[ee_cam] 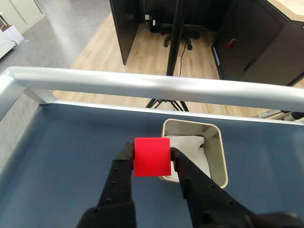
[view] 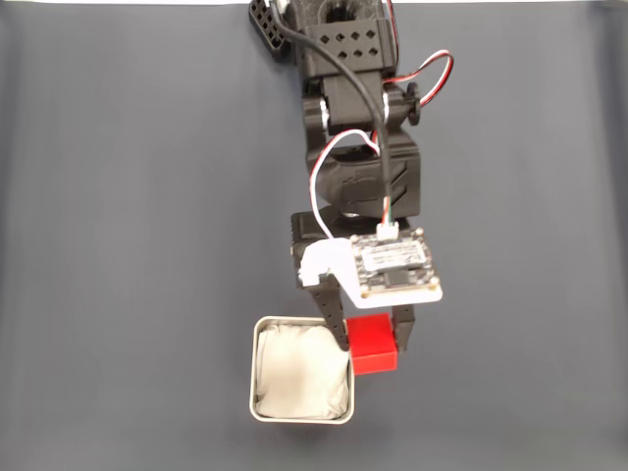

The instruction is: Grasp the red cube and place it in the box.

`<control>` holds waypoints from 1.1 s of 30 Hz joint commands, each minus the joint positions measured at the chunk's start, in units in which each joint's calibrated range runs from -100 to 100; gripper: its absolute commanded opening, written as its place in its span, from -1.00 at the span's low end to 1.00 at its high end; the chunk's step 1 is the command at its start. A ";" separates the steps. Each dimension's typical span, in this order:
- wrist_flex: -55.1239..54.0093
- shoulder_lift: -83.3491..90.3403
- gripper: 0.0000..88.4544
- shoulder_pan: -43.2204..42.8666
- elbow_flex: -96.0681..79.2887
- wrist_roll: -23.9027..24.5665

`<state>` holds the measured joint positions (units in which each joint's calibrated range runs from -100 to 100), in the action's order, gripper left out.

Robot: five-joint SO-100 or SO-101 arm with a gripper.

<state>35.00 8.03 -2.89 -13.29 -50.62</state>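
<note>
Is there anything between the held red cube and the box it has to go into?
Nothing visible. The gripper holds the red cube right beside the box, at its right rim in the fixed view. The white lining lies bare.

fixed view overhead, wrist view close and forward, sharing the box (view: pixel 261 339) (ee_cam: pixel 219 152)

**An office or lab workspace**

Past the dark blue surface (ee_cam: pixel 57 142) and its silver metal rail (ee_cam: pixel 142 85), wood flooring is showing, with dark partition panels (ee_cam: pixel 126 23), a rolling chair base (ee_cam: pixel 178 33), a tripod stand (ee_cam: pixel 173 47) and grey cabinets (ee_cam: pixel 21 12) standing around.
</note>
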 commanded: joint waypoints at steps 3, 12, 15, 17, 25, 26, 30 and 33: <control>-0.91 -1.19 -0.87 2.11 5.26 0.05; -1.15 -4.74 -0.87 4.46 8.00 0.05; -1.56 -5.26 -0.87 5.09 8.00 0.05; -1.56 -5.43 -0.87 5.52 8.00 0.05; -1.89 -6.47 -0.87 7.23 8.00 -0.05; -2.05 -6.56 -0.87 7.44 8.00 -0.10; -2.22 -7.08 -0.87 8.08 8.00 -0.15; -2.22 -7.25 -0.88 8.29 8.09 -0.15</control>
<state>34.45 -0.04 4.60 -8.32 -50.62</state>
